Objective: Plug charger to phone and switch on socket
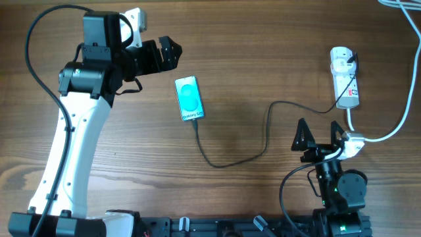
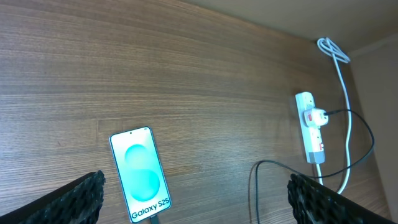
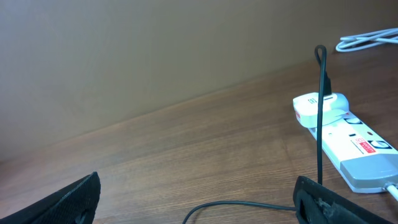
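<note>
The phone (image 1: 189, 99) lies face up on the wooden table, its teal screen reading "Galaxy S25" (image 2: 140, 174). The charger (image 1: 266, 135), a thin black cable, has its connector (image 1: 195, 123) seated in the phone's lower edge. It loops across the table to a white adapter on the socket (image 1: 345, 79). The socket (image 2: 311, 127) (image 3: 357, 143) is a white strip with a red marking. My left gripper (image 1: 168, 54) (image 2: 196, 205) hangs open up-left of the phone. My right gripper (image 1: 321, 133) (image 3: 199, 199) stands open just short of the cable (image 3: 249, 204), below the socket.
A thick white cord (image 1: 395, 125) runs from the socket's near end out to the right table edge and up to the far right corner (image 2: 333, 50). Bare wood lies between the phone and the socket.
</note>
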Controlling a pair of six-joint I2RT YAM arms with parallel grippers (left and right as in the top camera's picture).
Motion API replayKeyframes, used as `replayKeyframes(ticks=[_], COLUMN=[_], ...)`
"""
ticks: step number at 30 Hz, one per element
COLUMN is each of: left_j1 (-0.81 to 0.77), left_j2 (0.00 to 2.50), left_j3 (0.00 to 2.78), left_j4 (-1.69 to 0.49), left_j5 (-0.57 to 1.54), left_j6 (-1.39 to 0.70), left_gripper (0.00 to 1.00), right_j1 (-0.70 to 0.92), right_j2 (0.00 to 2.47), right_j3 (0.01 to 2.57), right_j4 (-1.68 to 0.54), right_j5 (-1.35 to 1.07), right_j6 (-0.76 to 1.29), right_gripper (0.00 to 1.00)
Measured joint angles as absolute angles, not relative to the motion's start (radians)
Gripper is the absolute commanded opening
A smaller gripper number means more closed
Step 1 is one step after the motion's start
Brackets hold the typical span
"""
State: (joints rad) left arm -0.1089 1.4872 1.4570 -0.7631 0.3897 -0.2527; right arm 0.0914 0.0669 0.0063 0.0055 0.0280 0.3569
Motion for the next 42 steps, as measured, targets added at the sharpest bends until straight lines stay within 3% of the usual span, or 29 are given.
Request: replayKeyframes(ticks=[11, 16, 31, 42], left_j1=[-0.108, -0.108, -0.036, -0.036], left_j2=[1.480, 1.363, 0.488, 0.130], left_j3=[1.457, 1.409, 0.371, 0.075], left_j4=[-0.769, -0.730, 0.033, 0.063], left_j5=[0.370, 0.339, 0.240, 0.162], left_j6=[-0.252, -0.233, -0.131, -0.112], left_gripper=[1.00, 1.00, 1.00, 1.00], right_j1=[0.091, 0.091, 0.091, 0.091], right_j2=[0.067, 0.067, 0.066, 0.065], right_j3=[0.006, 0.006, 0.006, 0.006], right_j4=[0.006, 0.006, 0.008, 0.008], right_j5=[0.028, 0.028, 0.028, 0.028], right_j6=[0.357, 0.357, 0.356, 0.353], right_gripper=[1.00, 1.00, 1.00, 1.00])
